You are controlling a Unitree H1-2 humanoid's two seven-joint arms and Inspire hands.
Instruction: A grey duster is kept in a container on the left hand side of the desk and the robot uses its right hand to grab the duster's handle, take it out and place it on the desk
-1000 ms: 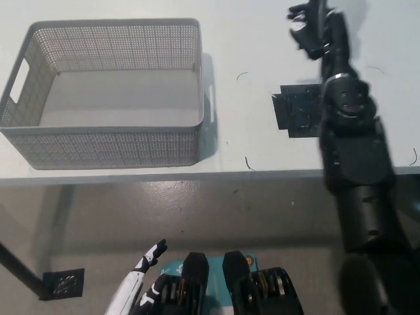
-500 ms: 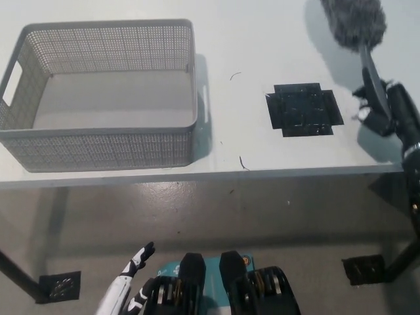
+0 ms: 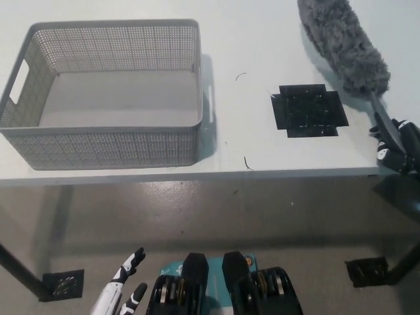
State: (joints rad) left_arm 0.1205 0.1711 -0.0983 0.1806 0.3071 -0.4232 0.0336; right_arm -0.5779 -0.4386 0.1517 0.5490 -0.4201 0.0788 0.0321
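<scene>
Two hands are showing, and only one is working. The right hand (image 3: 398,149) is sitting at the right edge of the view, just past the front edge of the desk (image 3: 262,39), with its fingers loosening around the duster's handle (image 3: 384,121). The duster (image 3: 344,46) is lying out over the right side of the desk, well apart from the basket (image 3: 105,147). Its fluffy grey head is pointing toward the far edge, up and left in the picture, while the thin handle is running down and to the right into the black hand's grasp. A soft shadow is hugging the head's left side; whether the head is touching the desk or hanging just above it is not clear. A black tape square (image 3: 308,110) is lying on the desk just left of the handle, between duster and basket and nearer the duster. The basket, a grey perforated tub with a slot grip in each end wall, is standing upright on the left side of the desk, near its front edge. The left hand (image 3: 123,279) is resting low at the bottom left, below desk level over the floor (image 3: 197,216), holding nothing, its fingers spreading apart. A small dark patch (image 3: 64,283) is lying on the floor to its left, and another (image 3: 366,268) is sitting on the floor at lower right.
</scene>
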